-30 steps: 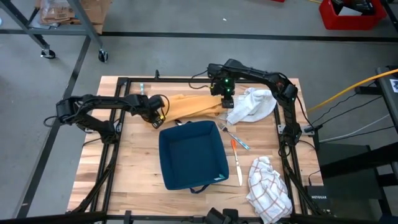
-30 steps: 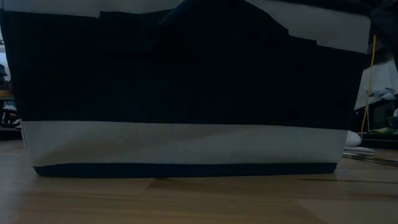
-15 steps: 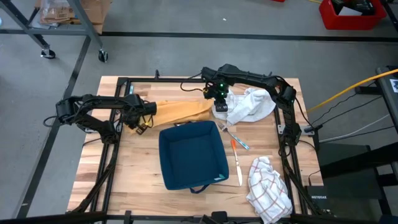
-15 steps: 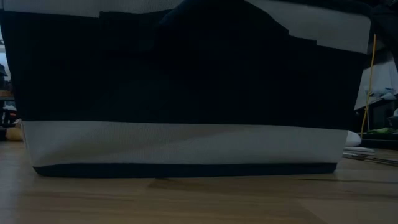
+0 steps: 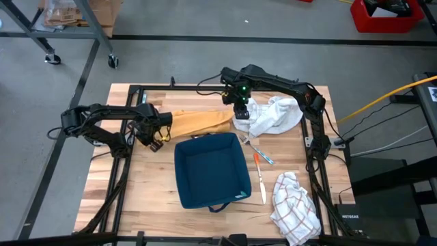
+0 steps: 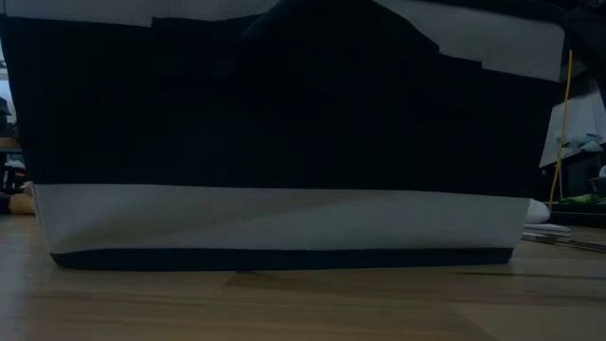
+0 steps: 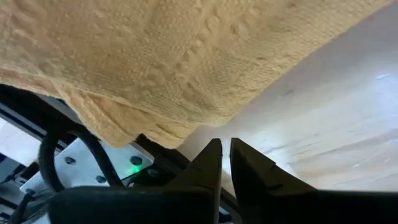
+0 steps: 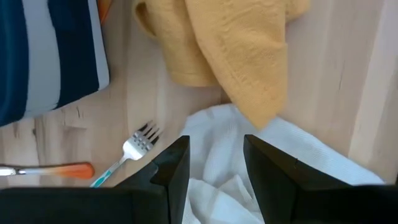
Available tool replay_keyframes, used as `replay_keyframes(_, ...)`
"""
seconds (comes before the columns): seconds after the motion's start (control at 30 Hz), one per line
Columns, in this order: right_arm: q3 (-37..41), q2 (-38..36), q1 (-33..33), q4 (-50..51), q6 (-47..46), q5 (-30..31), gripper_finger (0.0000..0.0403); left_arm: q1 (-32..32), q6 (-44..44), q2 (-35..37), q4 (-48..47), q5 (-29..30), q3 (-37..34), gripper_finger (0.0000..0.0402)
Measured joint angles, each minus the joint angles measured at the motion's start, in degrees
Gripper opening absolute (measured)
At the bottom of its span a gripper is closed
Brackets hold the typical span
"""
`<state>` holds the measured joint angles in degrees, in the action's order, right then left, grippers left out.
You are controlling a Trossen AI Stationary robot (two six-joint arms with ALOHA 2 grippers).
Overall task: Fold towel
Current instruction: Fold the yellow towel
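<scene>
Here, left gripper (image 5: 158, 130) jaws closed at yellow towel's (image 5: 198, 121) end, right gripper (image 5: 240, 109) jaws parted, empty, above its other end.

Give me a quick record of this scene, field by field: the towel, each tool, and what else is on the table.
towel: yellow towel, stretched between the arms at the table's far side
left tool: left tool, at the towel's left end, fingers nearly together, nothing between them
right tool: right tool, open, above the towel's right end and the white cloth
bin: blue fabric bin, mid-table
utensils: fork, orange-handled utensil
other cloth: checked cloth, near right corner
</scene>
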<state>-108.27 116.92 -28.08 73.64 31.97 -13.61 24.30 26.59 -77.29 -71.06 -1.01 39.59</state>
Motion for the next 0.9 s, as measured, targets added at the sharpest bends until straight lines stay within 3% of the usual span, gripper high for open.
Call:
replay_keyframes(0.23, 0.00, 0.00, -0.04, 1.84, 1.58, 0.01, 0.0154, -4.61, 3.30, -0.03, 0.06, -12.51, 0.00, 0.0026)
replay_keyframes(0.47, 0.00, 0.00, -0.04, 5.50, 6.08, 0.03, 0.0154, -13.66, 11.58, -0.05, 5.19, -34.70, 0.00, 0.0026)
replay_keyframes(0.57, 0.00, 0.00, -0.02, 5.69, 6.31, -1.29, 0.0154, -16.83, 15.16, 0.02, 10.85, -40.55, 0.14, 0.0026)
replay_keyframes(0.77, 0.00, 0.00, 0.00, 5.43, 8.33, -10.58, 0.0154, -18.67, 15.97, 1.24, 11.94, -34.22, 4.76, 0.0026)
replay_keyframes(0.9, 0.00, 0.00, 0.28, 5.34, 8.92, -11.47, 0.0154, -18.29, 13.62, 3.82, 11.28, -22.04, 9.07, 0.0026)
